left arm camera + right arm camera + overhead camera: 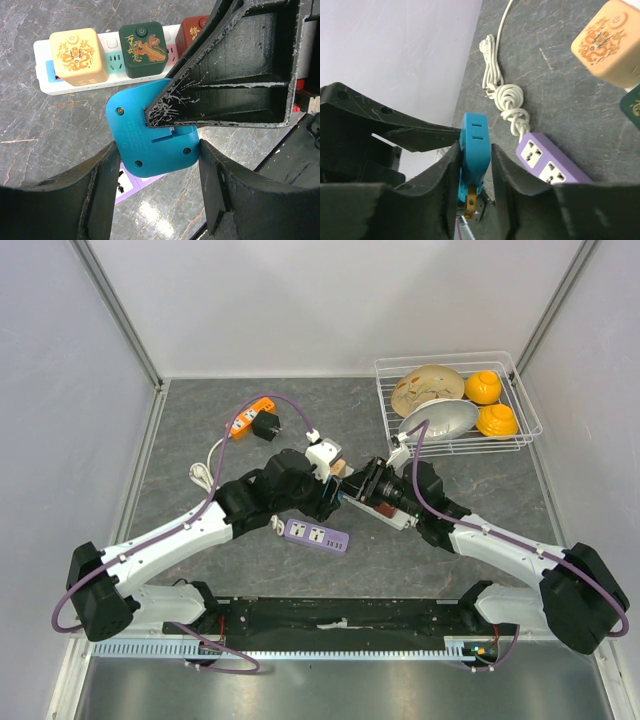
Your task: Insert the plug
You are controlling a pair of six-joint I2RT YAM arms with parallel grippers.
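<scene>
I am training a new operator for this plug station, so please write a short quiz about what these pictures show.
1. True or false: the blue plug sits between the fingers of the right gripper.
2. What colour is the power strip with no plug in it? A white, B purple, C green.
3. How many orange objects lie in the wire rack?

Key: 1 true; 2 B; 3 two.
</scene>
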